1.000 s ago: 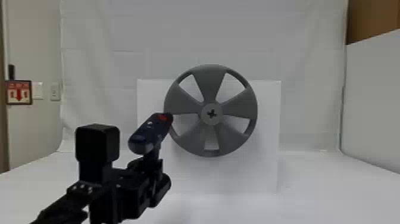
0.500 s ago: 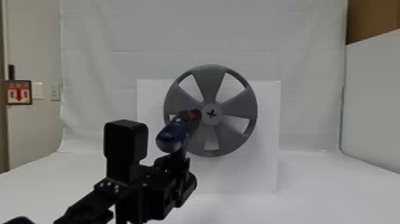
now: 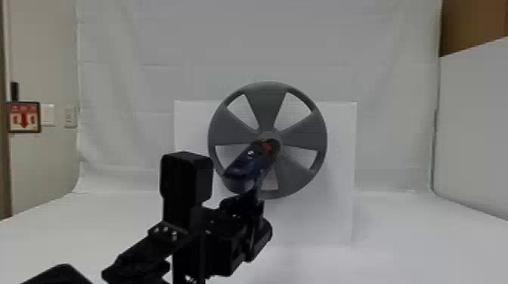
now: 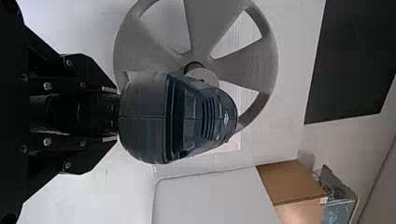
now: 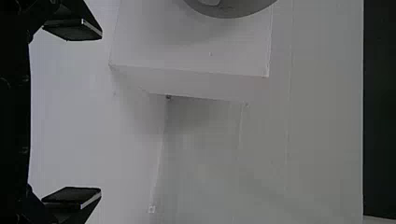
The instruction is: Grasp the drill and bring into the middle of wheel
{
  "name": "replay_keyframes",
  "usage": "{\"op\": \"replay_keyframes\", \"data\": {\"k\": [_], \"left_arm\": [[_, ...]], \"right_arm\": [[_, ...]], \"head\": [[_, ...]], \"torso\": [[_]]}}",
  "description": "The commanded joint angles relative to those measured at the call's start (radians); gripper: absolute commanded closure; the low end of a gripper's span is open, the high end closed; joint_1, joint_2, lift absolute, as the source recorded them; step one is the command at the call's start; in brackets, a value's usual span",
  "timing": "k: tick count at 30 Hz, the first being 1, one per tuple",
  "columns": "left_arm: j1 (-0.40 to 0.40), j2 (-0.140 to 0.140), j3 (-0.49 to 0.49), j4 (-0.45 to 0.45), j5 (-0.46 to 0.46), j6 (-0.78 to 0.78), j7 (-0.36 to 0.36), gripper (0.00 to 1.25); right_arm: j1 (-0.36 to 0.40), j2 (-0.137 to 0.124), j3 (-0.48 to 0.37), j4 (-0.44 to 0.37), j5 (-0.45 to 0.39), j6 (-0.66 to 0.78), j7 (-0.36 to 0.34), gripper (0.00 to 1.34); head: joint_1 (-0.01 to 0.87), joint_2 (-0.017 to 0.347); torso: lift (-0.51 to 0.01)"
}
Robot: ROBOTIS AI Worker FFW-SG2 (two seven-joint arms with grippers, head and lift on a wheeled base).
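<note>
at the far left a red-and-white sign (image 3: 24, 117) hangs on the wall. next, the left arm (image 3: 223, 245) comes in from the bottom edge, its left gripper (image 4: 113, 114) clamped on the drill (image 3: 242, 170) by the handle, clear above the surface (image 3: 423, 245). the drill slants toward the wheel (image 3: 302, 139), and in the head view its nose overlaps the lower part of the hub (image 3: 268, 135); whether they touch, i cannot tell. the wheel stands upright in front of a white box (image 3: 321, 223). farther right, the right gripper (image 5: 100, 113) waits by the box with its fingers spread, holding nothing.

the grasp looks done; what remains, i judge, is lining the nose up with the middle and easing in. the tilt is the main worry: pushed in at this slant, the tip could miss low, skate off the hub and drop into a gap between spokes. too hard a push might twist the drill in the fingers, since they have only the handle, or shove wheel and box backward if they are not fixed.
</note>
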Motion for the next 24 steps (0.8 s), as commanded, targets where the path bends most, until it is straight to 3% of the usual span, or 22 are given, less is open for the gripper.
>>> {"op": "replay_keyframes", "data": {"k": [1,24], "left_arm": [[-0.016,-0.001,-0.018,0.041,0.001,-0.034,0.0,1.22],[-0.065,-0.021,-0.031,0.197,-0.018,-0.145,-0.001,1.22]], "right_arm": [[-0.003,0.0,0.008,0.0,0.004,0.0,0.0,0.12],[0.0,-0.002,0.016,0.0,0.009,0.005,0.0,0.12]], "head": [[0.054,0.031],[0.054,0.031]], "torso": [[-0.403],[-0.403]]}}
